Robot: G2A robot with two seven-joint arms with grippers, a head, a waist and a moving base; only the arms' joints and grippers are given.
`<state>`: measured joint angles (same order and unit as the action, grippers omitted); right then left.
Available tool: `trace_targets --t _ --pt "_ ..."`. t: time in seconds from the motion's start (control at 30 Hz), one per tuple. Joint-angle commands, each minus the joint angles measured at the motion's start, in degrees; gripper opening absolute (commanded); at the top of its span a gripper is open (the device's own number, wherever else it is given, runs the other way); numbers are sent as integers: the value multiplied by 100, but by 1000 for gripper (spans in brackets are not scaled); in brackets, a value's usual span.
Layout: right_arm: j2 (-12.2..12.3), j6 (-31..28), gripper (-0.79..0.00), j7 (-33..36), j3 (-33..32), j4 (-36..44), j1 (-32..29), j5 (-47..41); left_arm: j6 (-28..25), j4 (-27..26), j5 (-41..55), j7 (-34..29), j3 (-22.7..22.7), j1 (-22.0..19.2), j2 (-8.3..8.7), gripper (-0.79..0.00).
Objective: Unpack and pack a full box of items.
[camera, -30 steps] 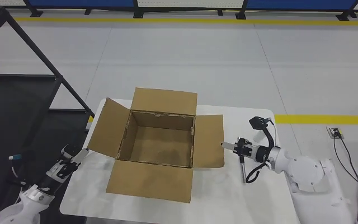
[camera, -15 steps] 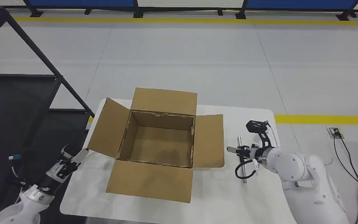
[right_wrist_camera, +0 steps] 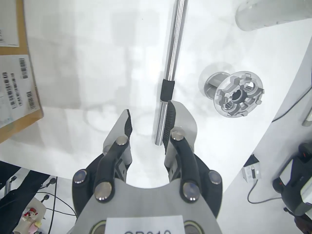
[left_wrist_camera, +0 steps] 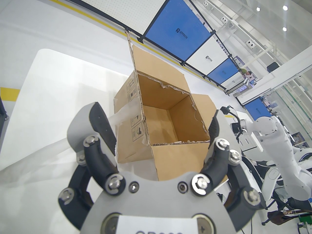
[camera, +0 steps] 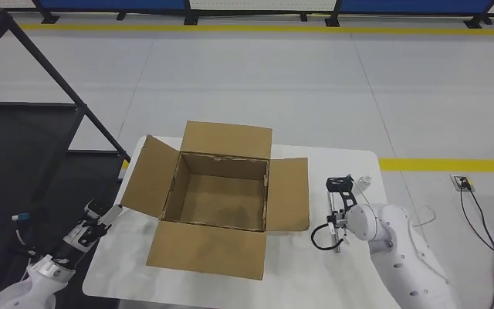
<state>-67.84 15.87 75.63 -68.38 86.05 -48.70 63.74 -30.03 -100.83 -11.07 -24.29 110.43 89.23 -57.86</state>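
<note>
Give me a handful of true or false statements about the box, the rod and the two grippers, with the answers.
1. The cardboard box stands open and empty. True.
2. The metal rod lies inside the box. False: it lies on the table outside it, beside the right gripper.
3. The right gripper is open. True.
4. The left gripper is shut on a box flap. False: it is open and holds nothing.
5. A metal hub lies beside the rod without touching it. True.
</note>
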Motion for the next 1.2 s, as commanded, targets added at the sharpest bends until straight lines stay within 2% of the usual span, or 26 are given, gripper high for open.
trace_targets --t 0.0,0.43,0.87,1.17 --pt "-30 58 -465 6 119 -193 122 47 0 0 0 0 0 0 0 0" --pt "-160 -54 -483 -345 236 -1364 623 -367 0 0 0 0 0 0 0 0" --pt "-246 -85 -499 -490 364 -2015 884 -491 0 0 0 0 0 0 0 0" --pt "-298 -98 -570 -542 439 -2375 1028 -543 0 0 0 0 0 0 0 0"
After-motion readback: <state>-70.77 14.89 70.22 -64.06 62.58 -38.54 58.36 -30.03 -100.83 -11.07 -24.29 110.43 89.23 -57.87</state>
